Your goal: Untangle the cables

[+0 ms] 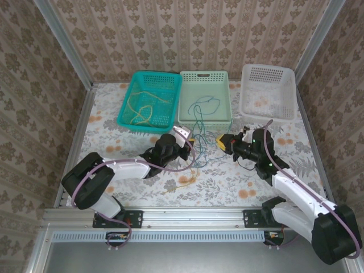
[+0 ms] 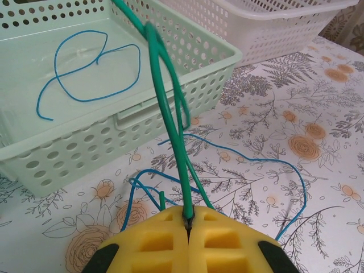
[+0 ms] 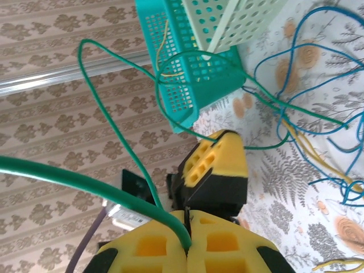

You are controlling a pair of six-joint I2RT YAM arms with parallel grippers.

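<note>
- The left gripper (image 1: 191,141) has its yellow foam pads pressed together on a green cable (image 2: 168,114). The cable rises from the seam between the pads in a tall, narrow loop toward the mint basket (image 2: 68,148).
- The right gripper (image 1: 223,141) is clamped the same way on green cable, pads flush. The two grippers face each other, close together at mid-table.
- Pinching the green at two nearby points is probably meant to let the arms draw it clear of the other colours.
- The rest of the tangle lies on the floral table (image 1: 108,133) just in front of the baskets, where blue cables (image 3: 284,74) and yellow cables (image 3: 307,148) loop loosely over one another.
- The baskets suggest sorting by colour. The teal basket (image 1: 145,126) holds yellow wire and the mint one holds a blue loop, so the white basket (image 1: 267,114) may be meant for green.
- Much is hard to read:
  - I cannot tell whether both grippers hold one green wire or two.
  - The pads hide the pinched stretch, and the frame edges cut off the cable ends.
  - From above, the crossings are too thin to trace.
</note>
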